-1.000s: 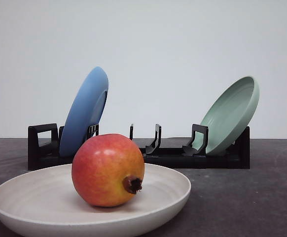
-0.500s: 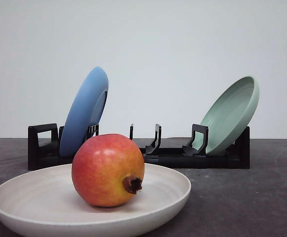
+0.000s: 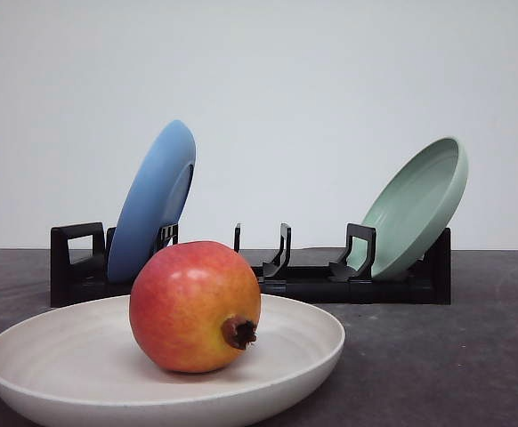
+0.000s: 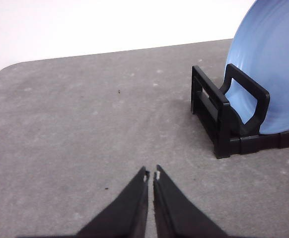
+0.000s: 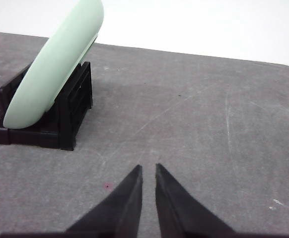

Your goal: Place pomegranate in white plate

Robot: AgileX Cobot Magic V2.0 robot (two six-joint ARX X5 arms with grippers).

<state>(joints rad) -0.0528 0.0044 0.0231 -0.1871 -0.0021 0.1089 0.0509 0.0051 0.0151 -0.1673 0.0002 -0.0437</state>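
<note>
Resting inside the white plate [image 3: 81,356], lower left of the front view, the pomegranate [image 3: 195,306], crown turned right. Behind, black rack [image 3: 321,283] bearing blue plate [image 3: 152,200] and pale green plate [image 3: 416,205]. Left gripper [image 4: 151,174] closed, empty above table [image 4: 75,139]; right gripper [image 5: 148,168] nearly closed, empty.

The white plate [image 3: 54,356] runs off the lower edge — its near rim unseen; the pomegranate [image 3: 194,305] hides part of the black rack's [image 3: 330,280] left half.

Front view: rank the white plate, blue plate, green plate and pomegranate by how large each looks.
1. white plate, widest, though nearest the camera.
2. pomegranate, second in spread, close to the camera.
3-4. blue plate and green plate look alike; both stand tilted in the rack, so no ranking.
</note>
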